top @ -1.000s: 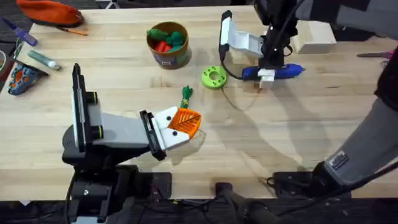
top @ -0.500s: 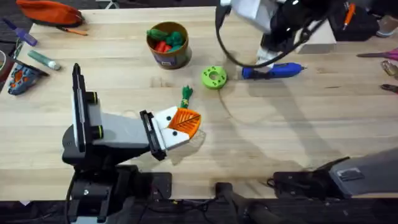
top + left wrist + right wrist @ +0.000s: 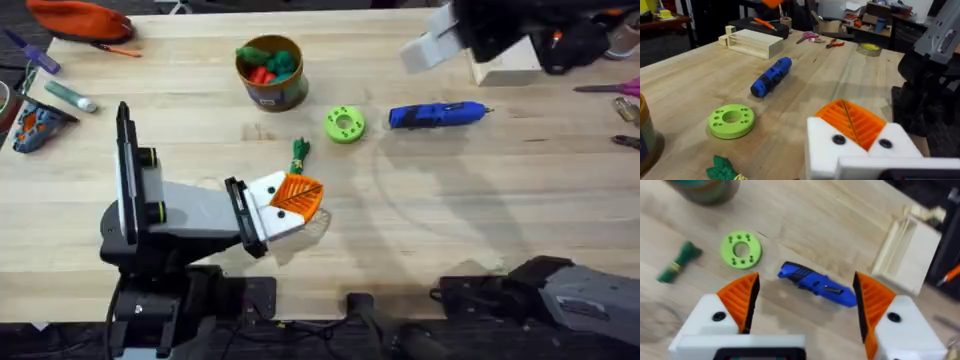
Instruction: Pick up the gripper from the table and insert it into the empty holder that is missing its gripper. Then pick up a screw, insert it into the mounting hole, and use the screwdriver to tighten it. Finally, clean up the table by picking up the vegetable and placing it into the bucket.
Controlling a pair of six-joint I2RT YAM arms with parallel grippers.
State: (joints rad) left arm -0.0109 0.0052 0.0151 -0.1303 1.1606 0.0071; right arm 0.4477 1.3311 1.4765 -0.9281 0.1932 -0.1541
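Observation:
The blue screwdriver (image 3: 437,115) (image 3: 771,76) (image 3: 815,284) lies on the table beside the pale wooden box (image 3: 505,62). My right gripper (image 3: 428,50) (image 3: 806,282) hangs high above it, open, its orange pads wide apart with nothing between them. The green vegetable (image 3: 299,153) (image 3: 722,169) (image 3: 679,262) lies just beyond my left gripper (image 3: 296,196) (image 3: 852,122), which is shut on nothing. The tan bucket (image 3: 270,90) stands farther back and holds toy vegetables. The loose gripper, the empty holder and the screw are out of view.
A lime-green disc with holes (image 3: 344,124) (image 3: 731,120) (image 3: 741,250) sits between the vegetable and the screwdriver. An orange pouch (image 3: 80,18) and a marker (image 3: 70,95) lie at the far left, and hand tools (image 3: 625,95) at the right edge.
My right gripper rose from the screwdriver and swung up toward the back right. The screwdriver stays on the table. The left arm has not moved.

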